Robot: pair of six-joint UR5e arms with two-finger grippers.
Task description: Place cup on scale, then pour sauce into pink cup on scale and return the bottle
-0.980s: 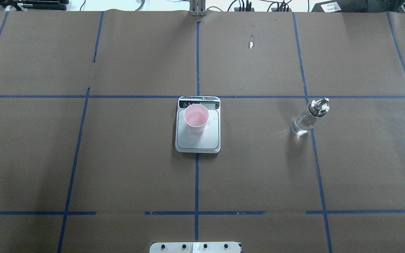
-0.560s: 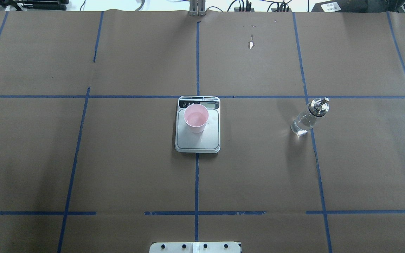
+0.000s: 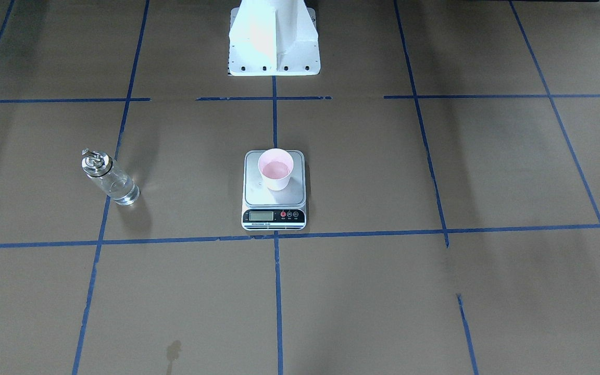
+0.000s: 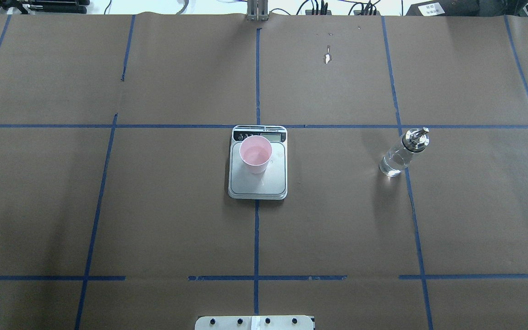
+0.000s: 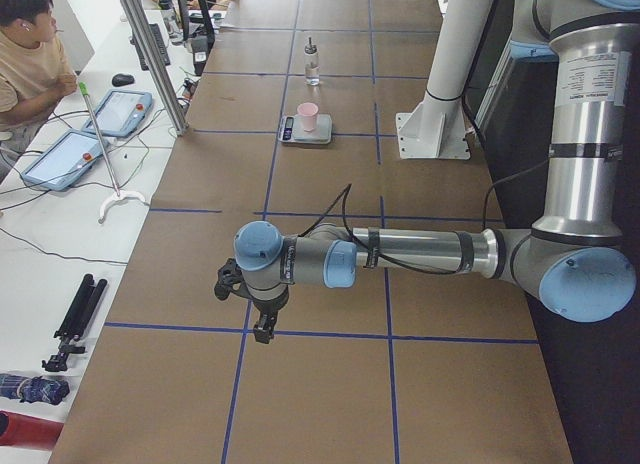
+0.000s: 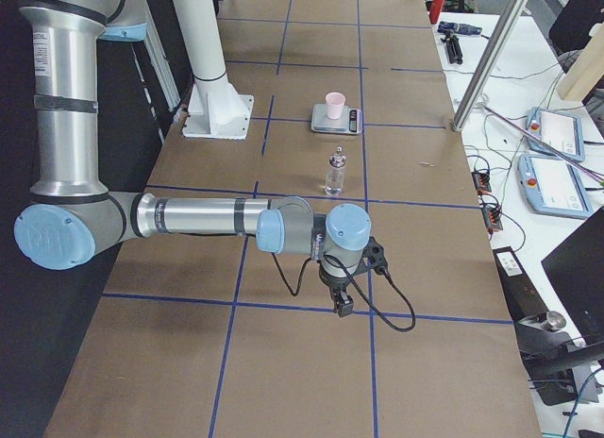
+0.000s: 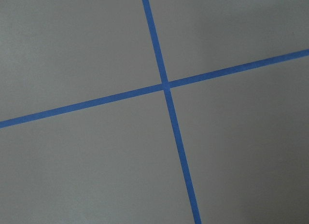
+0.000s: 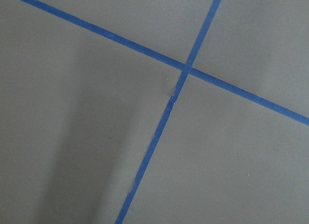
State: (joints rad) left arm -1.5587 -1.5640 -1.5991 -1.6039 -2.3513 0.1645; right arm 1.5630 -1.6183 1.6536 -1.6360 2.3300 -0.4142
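Note:
The pale pink cup [image 4: 255, 154] stands upright on the steel platform of the scale [image 4: 273, 183] at the table's middle, also in the front view [image 3: 275, 169]. The clear glass bottle [image 4: 399, 156] with clear liquid and a metal spout stands upright on the paper to the scale's right, apart from it; in the front view [image 3: 108, 179] it is at the left. My left gripper [image 5: 262, 329] shows only in the exterior left view, my right gripper [image 6: 344, 308] only in the exterior right view. Both hang far from the scale over bare paper; I cannot tell whether they are open or shut.
Brown paper with blue tape lines [image 4: 256, 238] covers the table. The white robot base [image 3: 274, 47] stands at the near edge. An operator [image 5: 30, 44] and tablets [image 5: 120, 109] are at a side bench. Both wrist views show only paper and a tape crossing [image 7: 165, 85].

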